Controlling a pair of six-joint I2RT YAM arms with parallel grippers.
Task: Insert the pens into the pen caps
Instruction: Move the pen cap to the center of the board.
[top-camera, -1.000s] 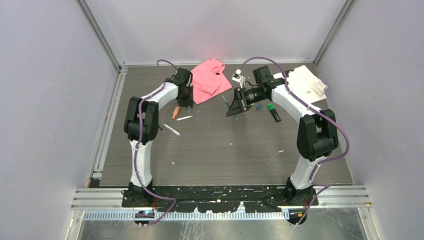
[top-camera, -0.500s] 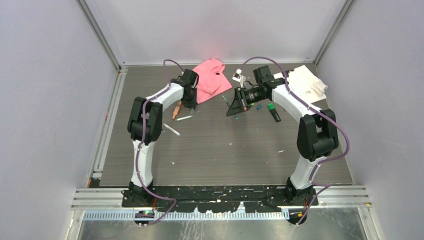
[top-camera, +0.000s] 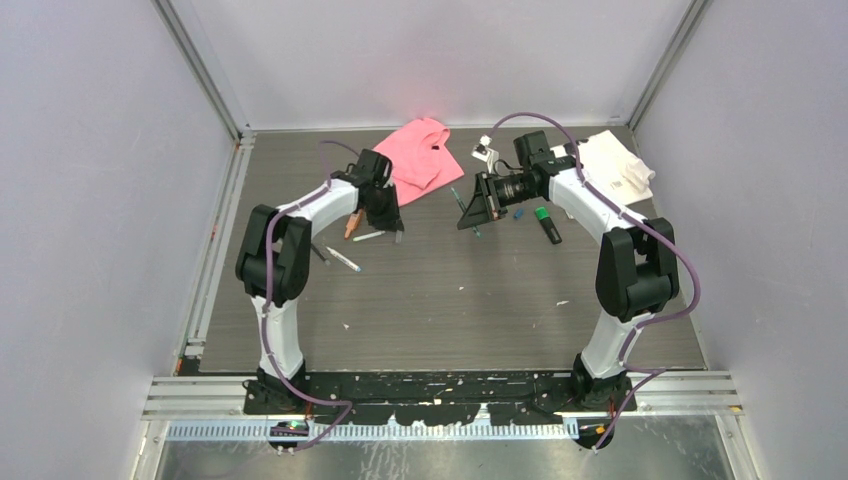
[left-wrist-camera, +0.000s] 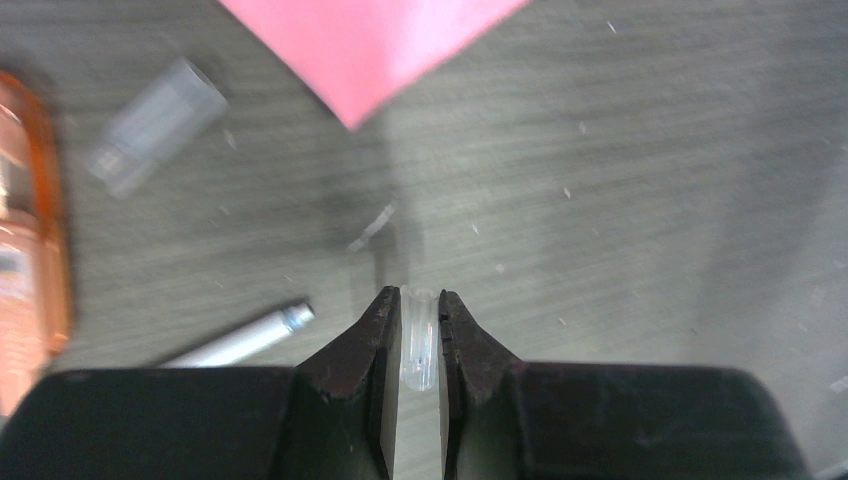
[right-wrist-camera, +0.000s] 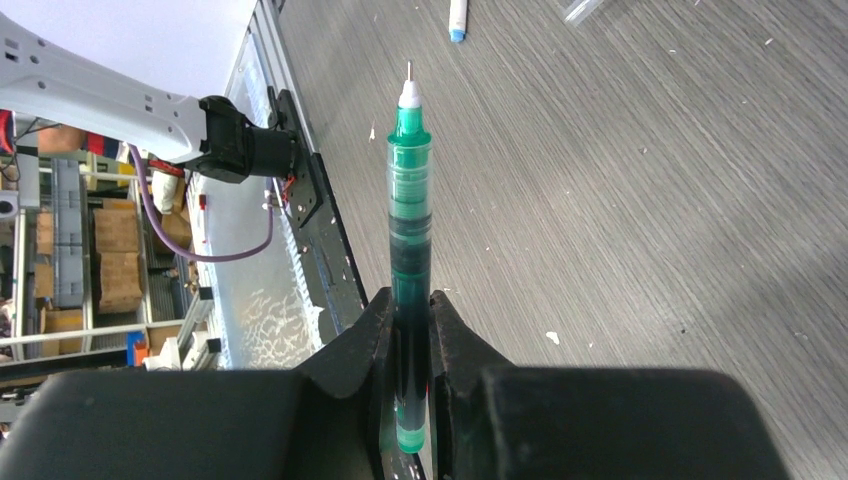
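My left gripper (left-wrist-camera: 415, 296) is shut on a small clear pen cap (left-wrist-camera: 420, 345), which stands upright between the fingers just above the table. In the top view this gripper (top-camera: 397, 232) hangs right of an orange pen (top-camera: 352, 222) and a white pen (top-camera: 368, 236). My right gripper (right-wrist-camera: 410, 300) is shut on a green pen (right-wrist-camera: 410, 190), whose bare fine tip points away from the jaws. In the top view it (top-camera: 471, 213) is held above the table's back centre, facing the left arm. Another clear cap (left-wrist-camera: 155, 125) lies on the table.
A pink cloth (top-camera: 420, 155) lies at the back centre and a white cloth (top-camera: 615, 165) at the back right. A black highlighter with a green cap (top-camera: 547, 224) and a blue cap (top-camera: 518, 213) lie under the right arm. A white pen with a blue tip (top-camera: 343, 260) lies near the left arm.
My left gripper has closed on the clear cap and swung right, away from the orange pen. The right gripper has stayed almost still with the green pen.
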